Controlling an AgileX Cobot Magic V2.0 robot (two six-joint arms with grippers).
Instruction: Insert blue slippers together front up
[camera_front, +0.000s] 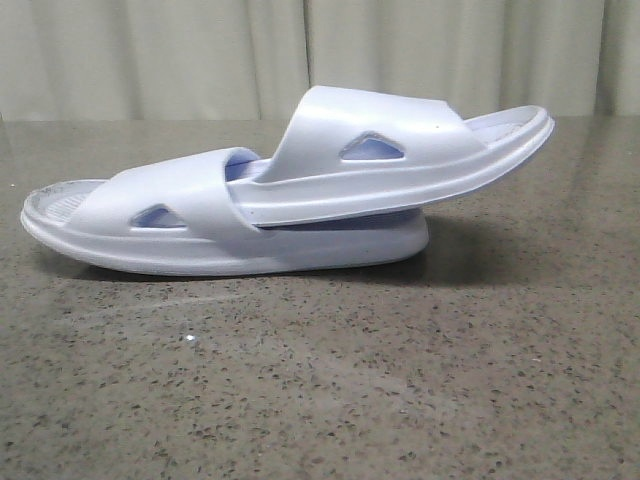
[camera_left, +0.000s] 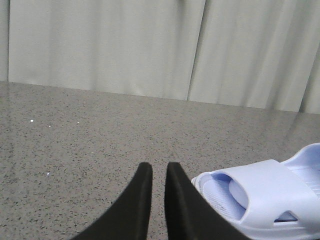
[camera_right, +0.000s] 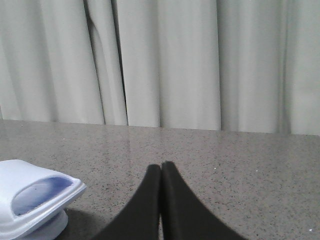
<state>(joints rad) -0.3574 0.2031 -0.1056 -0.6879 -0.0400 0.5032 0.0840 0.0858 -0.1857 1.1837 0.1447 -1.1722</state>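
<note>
The two pale blue slippers lie nested in the middle of the table. The lower slipper (camera_front: 190, 235) rests flat on its sole. The upper slipper (camera_front: 400, 150) is pushed under the lower one's strap and tilts up to the right, its end overhanging. No gripper shows in the front view. My left gripper (camera_left: 159, 167) is empty, with a narrow gap between the jaws, just left of the lower slipper's strap (camera_left: 270, 192). My right gripper (camera_right: 161, 165) is shut and empty, to the right of the upper slipper's overhanging end (camera_right: 30, 195).
The table (camera_front: 320, 400) is speckled grey stone. Pale curtains (camera_front: 200, 50) hang behind its far edge.
</note>
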